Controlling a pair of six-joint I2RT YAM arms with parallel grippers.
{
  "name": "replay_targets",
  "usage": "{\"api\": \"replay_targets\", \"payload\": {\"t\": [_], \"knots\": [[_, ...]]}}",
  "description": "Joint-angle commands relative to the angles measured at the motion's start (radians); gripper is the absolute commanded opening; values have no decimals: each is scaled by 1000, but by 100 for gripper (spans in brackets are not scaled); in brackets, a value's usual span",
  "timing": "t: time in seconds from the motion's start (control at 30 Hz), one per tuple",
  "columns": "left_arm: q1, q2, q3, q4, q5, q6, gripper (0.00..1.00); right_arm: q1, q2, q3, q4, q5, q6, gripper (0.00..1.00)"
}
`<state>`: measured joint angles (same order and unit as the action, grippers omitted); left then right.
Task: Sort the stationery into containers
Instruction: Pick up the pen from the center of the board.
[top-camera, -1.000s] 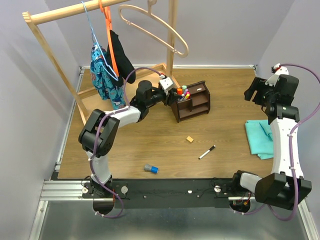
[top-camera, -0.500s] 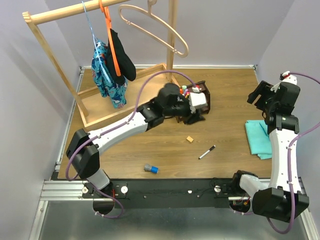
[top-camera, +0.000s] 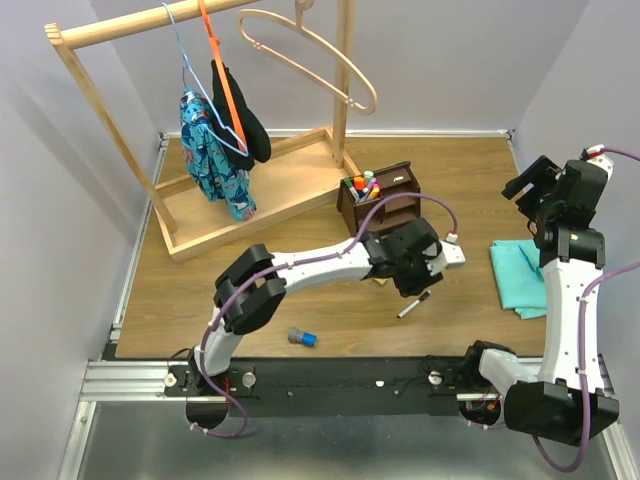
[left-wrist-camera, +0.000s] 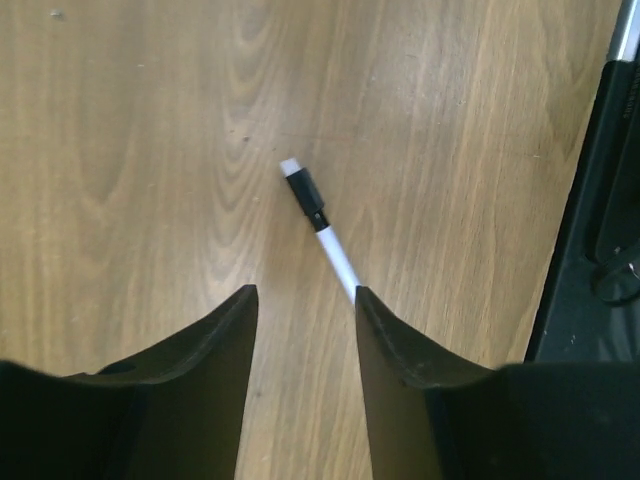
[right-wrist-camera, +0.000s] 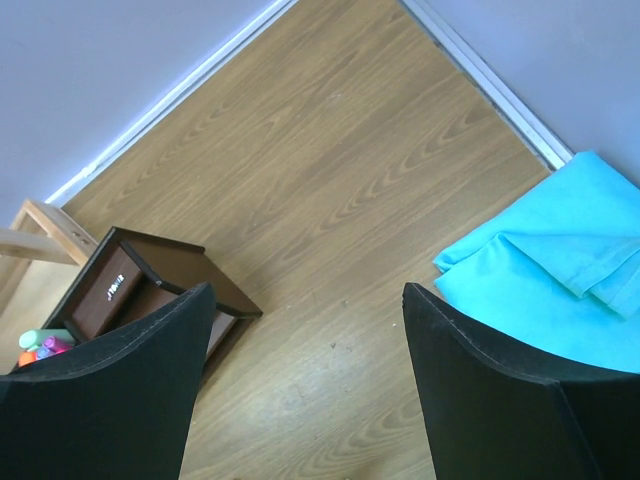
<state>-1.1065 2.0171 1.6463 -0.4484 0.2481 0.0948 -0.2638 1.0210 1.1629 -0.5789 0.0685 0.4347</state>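
A thin white marker with a black cap lies on the wooden table; in the left wrist view it lies just ahead of my fingertips, its white end beside the right finger. My left gripper hovers over it, open and empty. The dark brown organiser stands behind, with several coloured markers in its left compartment. A grey-blue cylinder lies near the front edge. The tan cube is partly hidden behind my left arm. My right gripper is open and empty, raised at the far right.
A folded teal cloth lies at the right under the right arm, also in the right wrist view. A pale wooden clothes rack with hanging clothes stands at the back left. The organiser shows at the left of the right wrist view.
My left arm has swung from the organiser to the right and nearer, and now hangs over the black-capped marker. The right arm has shifted slightly to the right.
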Motion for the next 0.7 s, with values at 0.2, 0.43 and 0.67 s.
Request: {"api": "replay_targets", "payload": {"t": [0.2, 0.43, 0.67], "knots": [[-99, 137, 92, -6, -188, 14, 62, -9, -47, -22, -27, -18, 53, 83], [-96, 209, 148, 19, -221, 3, 62, -15, -47, -37, -38, -27, 56, 83], [-72, 276, 193, 19, -164, -13, 53, -23, -41, -28, -47, -32, 50, 82]]}}
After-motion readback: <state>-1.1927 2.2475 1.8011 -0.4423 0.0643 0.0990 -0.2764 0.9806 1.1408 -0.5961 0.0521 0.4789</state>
